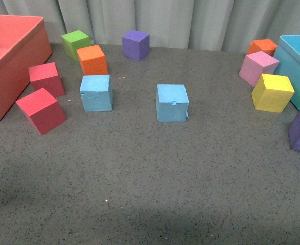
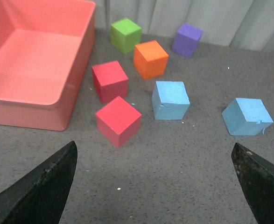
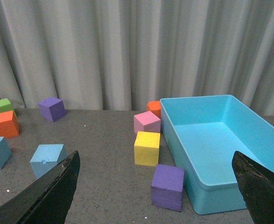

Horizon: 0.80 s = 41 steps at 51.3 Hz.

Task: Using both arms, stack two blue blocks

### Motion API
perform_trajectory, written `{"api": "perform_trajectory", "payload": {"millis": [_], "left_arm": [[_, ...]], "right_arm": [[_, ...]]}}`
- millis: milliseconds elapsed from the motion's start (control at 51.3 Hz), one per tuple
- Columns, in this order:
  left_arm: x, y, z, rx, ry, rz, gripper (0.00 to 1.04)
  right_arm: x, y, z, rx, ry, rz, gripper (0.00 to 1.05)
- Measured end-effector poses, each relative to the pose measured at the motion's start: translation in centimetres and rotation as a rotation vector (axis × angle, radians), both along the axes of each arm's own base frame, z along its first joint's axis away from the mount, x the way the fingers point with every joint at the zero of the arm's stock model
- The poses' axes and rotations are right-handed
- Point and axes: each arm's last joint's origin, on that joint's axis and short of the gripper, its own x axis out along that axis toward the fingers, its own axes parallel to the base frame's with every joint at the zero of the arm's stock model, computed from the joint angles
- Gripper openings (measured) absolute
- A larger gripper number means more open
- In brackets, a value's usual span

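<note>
Left hand [image 2: 153, 144] and right hand [image 3: 155, 152] gape empty; two matte foam blue blocks [image 1: 96, 92] [image 1: 172, 102], square-edged, sit apart.

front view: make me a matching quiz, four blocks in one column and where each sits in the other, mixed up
Blocks
1. green block
2. yellow block
3. notched blue block
4. plain blue block

Places
A. alone near the middle of the table
B. just in front of the left orange block
C. by the teal bin, in front of the pink block
D. at the back, behind the left orange block

Pairs: 1-D, 2-C, 3-A, 4-B
</note>
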Motion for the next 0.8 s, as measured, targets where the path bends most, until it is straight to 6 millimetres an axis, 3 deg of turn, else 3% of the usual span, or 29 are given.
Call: {"api": "perform_trajectory", "payload": {"millis": [137,156,351,507,800], "left_arm": [[5.9,-1.8,-0.7,0.006,0.195,-0.036,0.98],[10.6,-2.9,-2.3,0.006,0.373,-0.046,0.98],[16.8,-4.2,-2.8,0.013,0.44,-0.022,0.98],[20.5,-5.2,-3.5,0.015,0.461,-0.02,0.98],[23.2,-6.1,-5.4,-0.001,0.522,-0.027,0.98]], "right_arm": [[0.0,0.0,0.0,0.0,0.0,0.0,0.95],[0.0,0.0,0.0,0.0,0.0,0.0,0.95],[0.0,0.0,0.0,0.0,0.0,0.0,0.95],[0.0,0.0,0.0,0.0,0.0,0.0,0.95],[0.0,0.0,0.0,0.0,0.0,0.0,0.95]]}}
